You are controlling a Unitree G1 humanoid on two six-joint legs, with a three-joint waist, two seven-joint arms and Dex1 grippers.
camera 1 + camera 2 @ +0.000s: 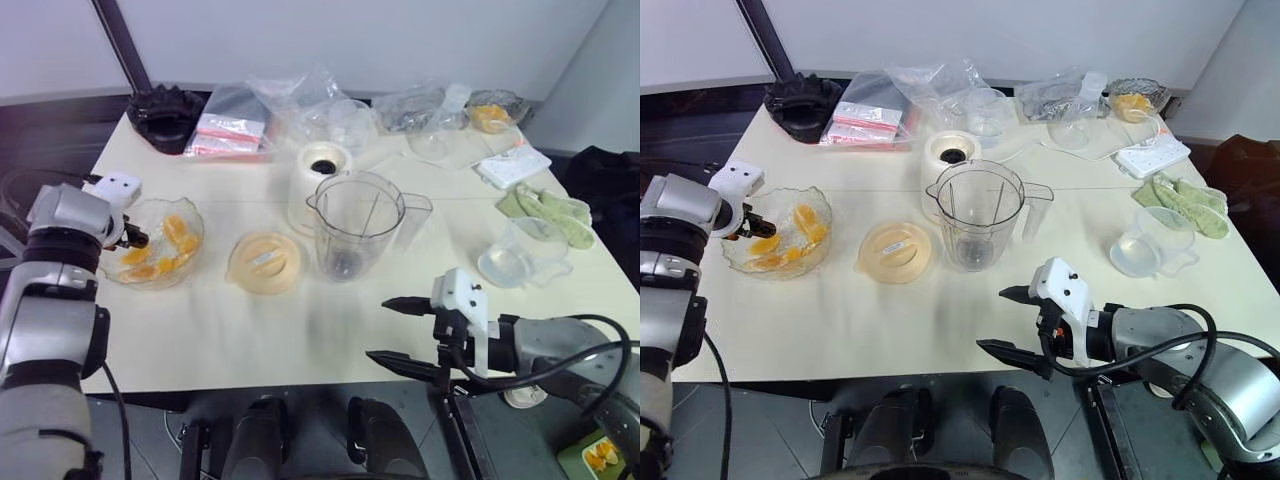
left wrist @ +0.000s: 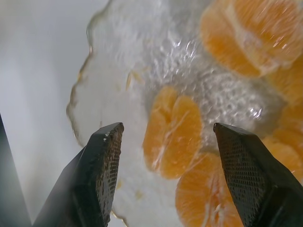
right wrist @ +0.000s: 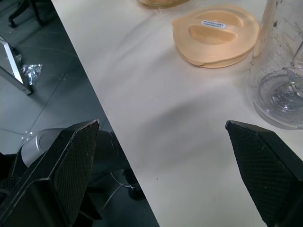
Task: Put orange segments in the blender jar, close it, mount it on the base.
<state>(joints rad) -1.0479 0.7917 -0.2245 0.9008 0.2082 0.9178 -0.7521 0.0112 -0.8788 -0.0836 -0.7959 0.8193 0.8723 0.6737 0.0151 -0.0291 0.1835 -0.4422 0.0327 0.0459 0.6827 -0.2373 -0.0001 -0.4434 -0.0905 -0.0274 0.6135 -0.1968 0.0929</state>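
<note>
Left claw (image 2: 165,137) gapes over orange segments (image 2: 173,135) in glass bowl (image 1: 190,250), tips half hidden. Right claw (image 1: 392,334) wide, empty, at bench (image 1: 260,330) edge. Jar (image 1: 352,225) hides base (image 1: 312,170) partly; lid (image 1: 265,262) beside.

The left gripper (image 1: 135,240) dips into the glass bowl (image 1: 190,215), and its arm hides the side of the bowl closest to it. In its wrist view the orange segments (image 2: 173,135) past its fingers run off the edge, so they cannot be counted. Just ahead of the right gripper (image 3: 161,142), the blender jar (image 3: 279,80) is cut off too. Far beyond both, the things inside the plastic bags (image 1: 300,100) are too crumpled to tell.
</note>
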